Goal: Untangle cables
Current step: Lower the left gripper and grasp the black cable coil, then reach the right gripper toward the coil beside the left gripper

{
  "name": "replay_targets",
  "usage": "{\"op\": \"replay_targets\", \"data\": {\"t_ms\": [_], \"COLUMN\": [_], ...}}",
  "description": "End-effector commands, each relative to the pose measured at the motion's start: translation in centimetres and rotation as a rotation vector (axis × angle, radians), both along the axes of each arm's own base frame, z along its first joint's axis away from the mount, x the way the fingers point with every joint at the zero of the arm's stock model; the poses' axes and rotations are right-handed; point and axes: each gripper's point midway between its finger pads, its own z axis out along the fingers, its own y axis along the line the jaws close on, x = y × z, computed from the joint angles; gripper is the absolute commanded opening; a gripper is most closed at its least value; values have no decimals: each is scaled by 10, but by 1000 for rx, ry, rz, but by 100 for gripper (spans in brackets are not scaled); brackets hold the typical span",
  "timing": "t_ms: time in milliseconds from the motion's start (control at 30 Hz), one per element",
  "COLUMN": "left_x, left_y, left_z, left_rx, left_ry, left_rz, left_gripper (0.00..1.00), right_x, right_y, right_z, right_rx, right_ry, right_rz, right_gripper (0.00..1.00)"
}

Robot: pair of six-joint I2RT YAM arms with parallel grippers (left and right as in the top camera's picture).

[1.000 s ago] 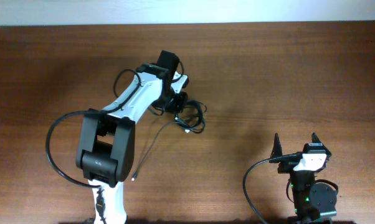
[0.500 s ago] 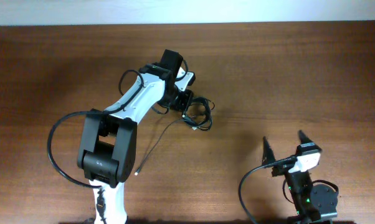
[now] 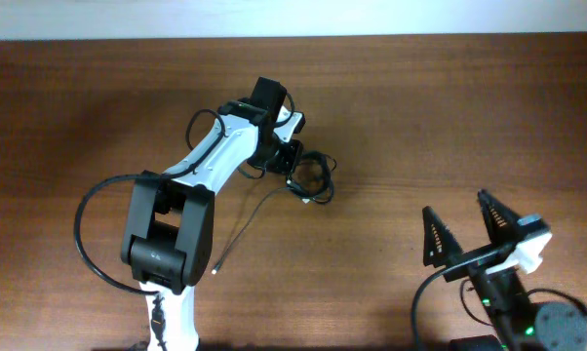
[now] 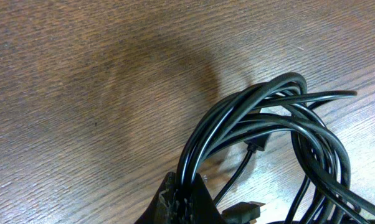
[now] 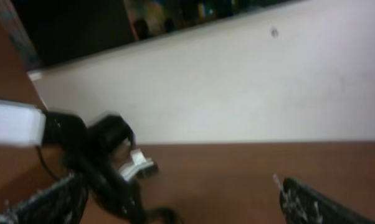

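Right arm's jaws have swung to the right and now look larger in the overhead view than half a second ago, while the left arm and its load sit where they were then. A full second ago that left arm and the bundle lay slightly further left on the bench.

The right jaws are spread wide, two dark serrated fingers splayed in a V with nothing between them, over the lower right part of the bench, well apart from the bundle. The right wrist view is blurred: it shows both fingers at its bottom corners, the far-off left arm, brown bench and a pale wall.

The left jaws are pressed together on the cables, which lie as a tight black knot of loops just to the right of them, near the middle of the bench. In the left wrist view several glossy black strands arch up from a dark fingertip at the bottom edge and curl over each other above the wood grain. One loose strand runs from the knot down and left across the bench and ends in a small light plug beside the left arm's base.
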Motion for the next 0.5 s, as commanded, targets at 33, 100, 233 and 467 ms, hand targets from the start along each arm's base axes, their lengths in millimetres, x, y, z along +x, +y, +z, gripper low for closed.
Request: {"op": "replay_targets", "data": {"t_ms": [33, 100, 233, 467], "left_x": [0, 3, 3, 4], "left_y": [-5, -6, -6, -3], "left_z": [11, 12, 12, 11], "left_rx": [-40, -55, -74, -60], "left_ry": [14, 45, 107, 102], "left_rz": [86, 185, 344, 352], "left_gripper": [0, 0, 0, 0], "right_x": [16, 26, 39, 59], "right_y": [10, 21, 61, 100], "right_z": [25, 29, 36, -5], "right_rx": [61, 55, 91, 204], "right_ry": [249, 384, 531, 764], "right_rz": [51, 105, 350, 614], "right_gripper": [98, 98, 98, 76]}}
